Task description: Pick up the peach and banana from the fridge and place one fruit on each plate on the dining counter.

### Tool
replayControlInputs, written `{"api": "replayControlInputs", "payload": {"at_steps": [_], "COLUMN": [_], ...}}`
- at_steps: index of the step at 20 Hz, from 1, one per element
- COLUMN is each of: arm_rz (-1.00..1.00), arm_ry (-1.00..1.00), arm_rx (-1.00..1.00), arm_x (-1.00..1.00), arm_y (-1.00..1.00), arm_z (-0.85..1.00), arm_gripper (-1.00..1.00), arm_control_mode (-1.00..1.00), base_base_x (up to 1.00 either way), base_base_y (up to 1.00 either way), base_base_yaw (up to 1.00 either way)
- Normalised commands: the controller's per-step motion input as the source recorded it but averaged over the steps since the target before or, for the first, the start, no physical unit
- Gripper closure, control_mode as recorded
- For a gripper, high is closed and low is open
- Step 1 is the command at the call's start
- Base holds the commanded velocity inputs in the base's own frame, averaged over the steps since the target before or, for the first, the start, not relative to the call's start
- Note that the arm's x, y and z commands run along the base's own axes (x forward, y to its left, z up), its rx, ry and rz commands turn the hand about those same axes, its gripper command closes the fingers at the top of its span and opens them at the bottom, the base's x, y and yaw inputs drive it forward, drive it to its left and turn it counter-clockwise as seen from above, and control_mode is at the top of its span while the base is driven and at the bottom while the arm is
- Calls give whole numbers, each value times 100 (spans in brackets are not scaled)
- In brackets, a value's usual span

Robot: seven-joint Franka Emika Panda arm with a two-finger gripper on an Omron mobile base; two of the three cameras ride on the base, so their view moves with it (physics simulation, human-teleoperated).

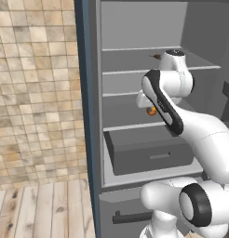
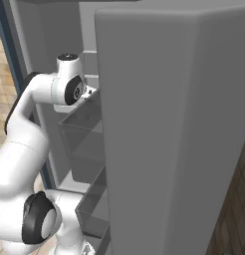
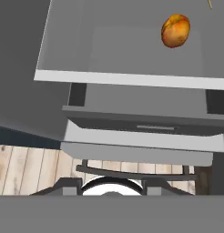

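Hand (image 1: 143, 99) reached into the open fridge (image 1: 135, 28) at the level of the middle shelves, at the end of the bent white arm. From the left base view only a white part of it showed past the arm's dark elbow band. The fingers were hidden, so I could not tell whether it was released or clenched. Nothing could be seen held in it.

The peach (image 1: 151, 111) showed as a small orange spot just below and beside the hand, only its edge covered by the arm. From the hand view the peach (image 3: 175, 31) lay on a grey shelf (image 3: 123, 79) toward the back right of that shelf, well away from the shelf's white front edge, with bare shelf around it.

Below that shelf sat the grey drawer (image 1: 149, 151), pulled slightly forward, with a slim handle slot in its face. It also showed in the hand view (image 3: 141, 123), with the wooden floor (image 3: 36, 168) beneath it.

On a higher shelf a small brown piece (image 1: 156, 56) peeked out beside the arm's upper joint; it was too small to make out.

The fridge door (image 2: 169, 124) stood open across the right base view, with grey bins (image 2: 87, 124) on its inner side. Left of the fridge were a tiled wall (image 1: 37, 93) and plank floor (image 1: 51, 209).
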Motion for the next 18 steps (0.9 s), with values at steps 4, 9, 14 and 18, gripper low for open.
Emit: {"api": "replayControlInputs", "payload": {"at_steps": [4,9,14,18], "arm_rz": [0,0,0,0], "arm_ry": [-8,-7,0,0], "arm_rx": [0,0,0,1], "arm_x": [-17,-6,0,9], "arm_y": [0,-24,-32,-39], "arm_z": [0,-22,-26,-20], "arm_gripper": [-100,-100,-100,-100], "arm_control_mode": [-100,-100,-100,-100], "base_base_x": [0,0,0,0], "base_base_y": [0,0,0,0], "base_base_yaw": [0,0,0,0]}}
